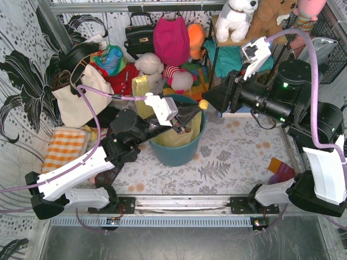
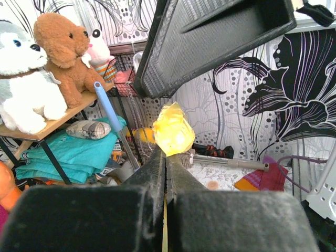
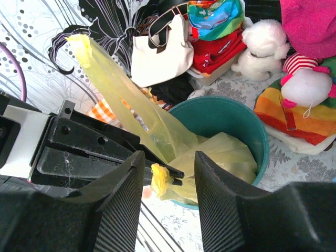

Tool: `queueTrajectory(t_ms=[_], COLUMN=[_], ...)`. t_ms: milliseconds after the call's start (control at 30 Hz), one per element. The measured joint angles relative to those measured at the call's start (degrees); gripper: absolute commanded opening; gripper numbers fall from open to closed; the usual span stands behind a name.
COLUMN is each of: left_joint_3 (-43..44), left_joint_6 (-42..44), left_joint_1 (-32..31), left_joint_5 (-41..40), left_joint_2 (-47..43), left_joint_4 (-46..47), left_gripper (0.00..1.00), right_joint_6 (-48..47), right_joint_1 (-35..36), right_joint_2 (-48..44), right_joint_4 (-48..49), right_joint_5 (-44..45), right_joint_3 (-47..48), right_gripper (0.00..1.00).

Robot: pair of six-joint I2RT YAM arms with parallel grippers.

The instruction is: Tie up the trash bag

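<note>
**Inspector:** Two ears on the bag (image 1: 169, 136). What is the status of each?

**Arms:** My left gripper (image 2: 165, 153) is clamped tight on one ear's tip (image 2: 173, 134), at two o'clock over the bin (image 1: 179, 156). My right gripper (image 3: 169, 157) stands part open just beside that tip and holds nothing. The other ear (image 1: 142, 92) rises free at eleven o'clock.

**Inspector:** Any knot?

**Arms:** None seen. The bag sits in the bin, unclosed. In my judgement, crossing the ears and tying them both remain to be done.

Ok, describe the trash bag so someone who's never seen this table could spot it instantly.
Find the round teal bin on the floral table. The trash bag is the thin plastic lining it, one strip rising up and a corner pinched in the left end effector. It alone is translucent yellow-green.
</note>
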Motion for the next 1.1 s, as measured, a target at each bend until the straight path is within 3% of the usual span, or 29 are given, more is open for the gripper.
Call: queueTrajectory(t_ms=[300, 567, 667, 833, 967, 1067, 1100], left_joint_3=[0.00, 0.02, 0.02, 0.02, 0.02, 0.02, 0.02], left_joint_6=[-0.31, -0.35, -0.35, -0.35, -0.35, -0.35, -0.35], left_joint_1=[0.00, 0.00, 0.00, 0.00, 0.00, 0.00, 0.00], left_joint_5=[0.09, -0.28, -0.83, -1.42, -1.49, -1.64, -1.68], left_joint_2=[0.00, 0.02, 0.02, 0.02, 0.02, 0.02, 0.02], left_joint_4=[-0.42, -0.68, -0.72, -0.74, -0.74, -0.74, -0.76], left_gripper=[0.00, 0.00, 0.00, 0.00, 0.00, 0.01, 0.11], right_joint_6=[0.26, 0.76, 1.29, 1.53, 1.57, 1.84, 1.88], right_joint_1=[0.00, 0.00, 0.00, 0.00, 0.00, 0.00, 0.00], right_joint_2=[-0.17, -0.13, -0.11, -0.13, -0.11, -0.11, -0.11], right_joint_4=[-0.24, -1.79, -2.16, -2.21, -2.29, -2.49, -2.58], right_joint_5=[-0.68, -1.16, -1.14, -1.18, -1.55, -1.57, -1.57], right_joint_3=[0.00, -0.50, -0.72, -0.81, -1.31, -1.57, -1.57], right_gripper=[0.48, 0.29, 0.40, 0.38, 0.27, 0.01, 0.00])
